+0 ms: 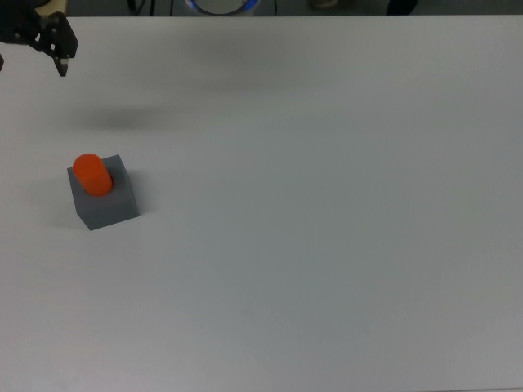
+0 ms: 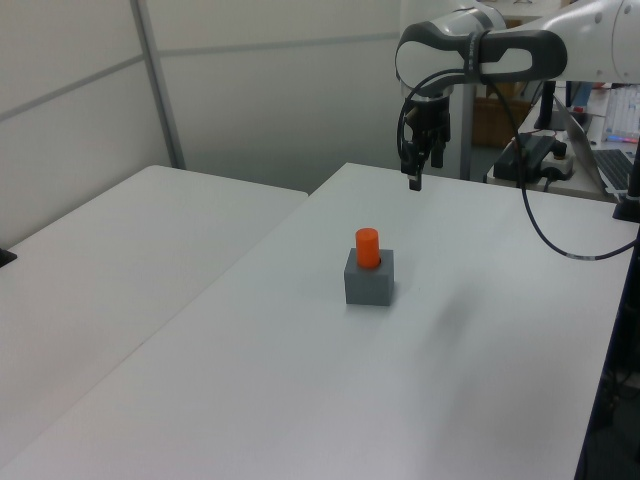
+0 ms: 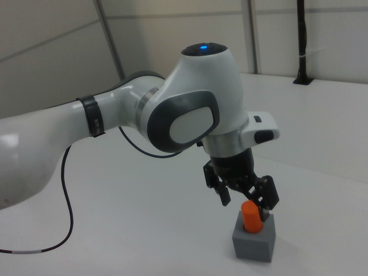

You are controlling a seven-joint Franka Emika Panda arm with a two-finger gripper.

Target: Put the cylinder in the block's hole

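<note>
The orange cylinder [image 1: 92, 175] stands upright in the grey block [image 1: 104, 198], its lower end sunk into the hole on the block's upper face and the greater part of its body rising above it; in the left view the cylinder [image 2: 367, 247] shows clearly above the block [image 2: 368, 279], and in the right view the cylinder [image 3: 251, 216] rises from the block [image 3: 255, 238] in the same way. The hole itself is filled by the cylinder, so its rim cannot be made out. The block rests on the white table [image 1: 327, 212], near the top view's left edge. The pincer [image 3: 245, 197] is spread apart and holds nothing; in the right view its two dark fingers [image 3: 223, 194] frame the top of the cylinder without touching it. In the left view the pincer [image 2: 415, 178] hangs in the air, well above and behind the block, and in the top view only one finger shows at the upper left corner. A black cable [image 2: 540, 222] droops from the arm [image 3: 115, 132].
</note>
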